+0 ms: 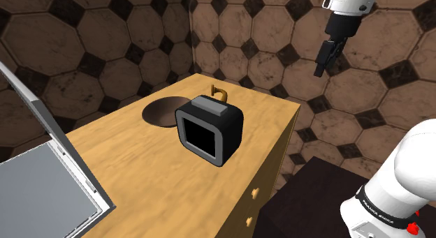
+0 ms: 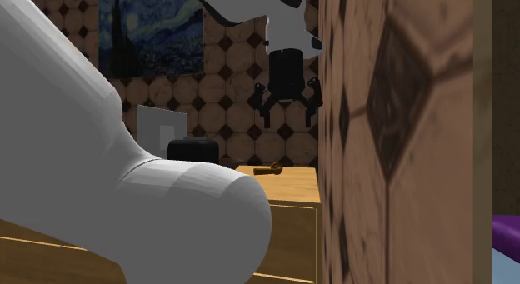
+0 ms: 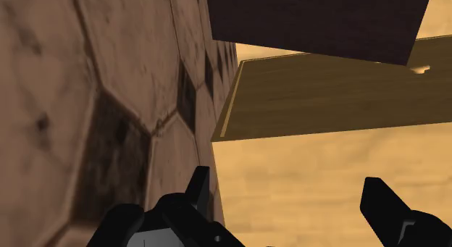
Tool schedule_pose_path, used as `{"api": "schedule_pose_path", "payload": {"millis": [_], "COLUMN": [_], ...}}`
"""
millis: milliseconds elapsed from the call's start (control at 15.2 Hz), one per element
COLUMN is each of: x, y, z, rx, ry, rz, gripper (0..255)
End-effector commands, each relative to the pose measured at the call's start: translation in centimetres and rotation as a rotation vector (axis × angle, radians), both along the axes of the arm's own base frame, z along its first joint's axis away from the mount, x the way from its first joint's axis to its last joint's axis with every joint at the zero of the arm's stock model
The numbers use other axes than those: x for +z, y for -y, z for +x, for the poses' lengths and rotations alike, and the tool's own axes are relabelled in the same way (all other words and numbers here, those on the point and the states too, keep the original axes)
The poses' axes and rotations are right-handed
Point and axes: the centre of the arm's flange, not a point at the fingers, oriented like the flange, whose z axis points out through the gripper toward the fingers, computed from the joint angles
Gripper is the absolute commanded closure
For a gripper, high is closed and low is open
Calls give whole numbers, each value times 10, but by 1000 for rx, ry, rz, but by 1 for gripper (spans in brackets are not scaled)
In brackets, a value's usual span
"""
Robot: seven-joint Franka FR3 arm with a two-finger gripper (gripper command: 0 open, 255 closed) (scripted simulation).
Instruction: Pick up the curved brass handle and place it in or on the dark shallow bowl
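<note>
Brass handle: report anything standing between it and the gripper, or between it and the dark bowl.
Nothing visible stands between the open, raised gripper and the brass handle. In the shoulder view the black box stands close in front of the handle and beside the dark bowl, crowding that path, not plainly blocking it.

On the cabinet top [image 1: 140,160], by the shoulder view: bowl [image 1: 157,112] just left of a boxy appliance [image 1: 208,132]; handle [image 1: 219,95] close behind that appliance, nearer the wall [image 1: 258,34]. Gripper [image 1: 321,68] high above, beyond the cabinet's right edge.
</note>
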Motion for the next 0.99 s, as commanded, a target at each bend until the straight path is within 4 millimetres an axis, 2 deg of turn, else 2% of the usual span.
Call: {"api": "schedule_pose_path", "payload": {"millis": [0, 924], "x": [0, -60], "y": [0, -68], "z": [0, 154], "rx": [0, -38], "ry": [0, 23], "rz": [0, 60], "gripper": [0, 0]}}
